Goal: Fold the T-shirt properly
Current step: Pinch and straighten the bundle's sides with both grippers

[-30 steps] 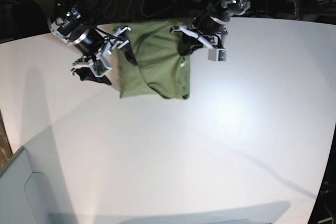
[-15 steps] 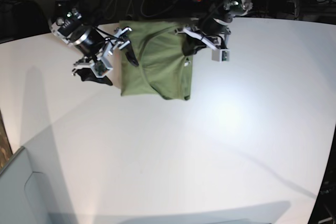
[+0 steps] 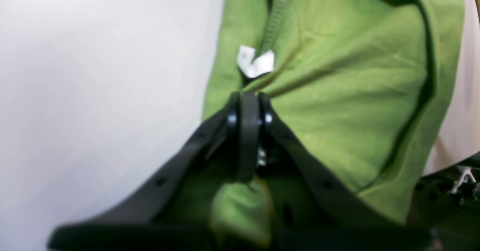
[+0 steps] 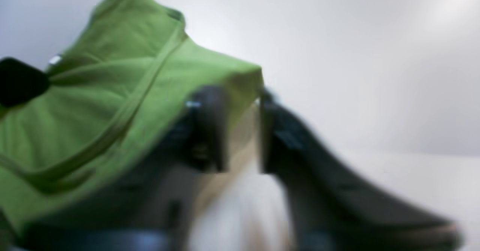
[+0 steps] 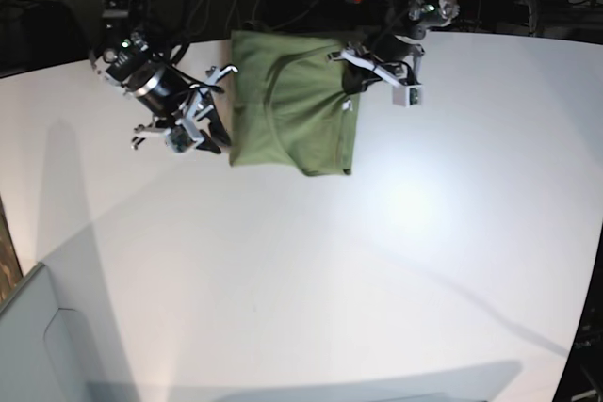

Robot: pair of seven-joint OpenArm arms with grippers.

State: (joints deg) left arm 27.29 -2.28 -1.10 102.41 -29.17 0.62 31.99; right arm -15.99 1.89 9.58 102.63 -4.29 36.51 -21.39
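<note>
**Operator:** Where does it stand, starting from the base view's left?

**Spotter:** Your right tool (image 4: 240,105) sits at the near left corner of the T-shirt (image 5: 292,115). Its jaws are drawn in close, with only a slim gap showing, and that view is blurred. You cannot tell whether the corner is caught between them or only lies against one finger.

**Operator:** So what is the risk there?

**Spotter:** If you lift on that grip and it holds only a top layer, or nothing, that side stays down. The fold then goes askew.

**Operator:** And the shirt itself?

**Spotter:** It lies folded into a rough rectangle at the far edge of the tabletop (image 5: 377,261), right by the cables and arm bases. Pull it any further back and you may drag cloth off the edge or into the wiring.

**Operator:** And on the right?

**Spotter:** Your left tool (image 3: 245,105) is clamped tight on the shirt's edge, just behind the white tag (image 3: 256,62), with cloth bunched under it. If you move that arm alone, you likely stretch the neckline and slide the whole stack. Move both together, and only once you trust the right grip.
</note>
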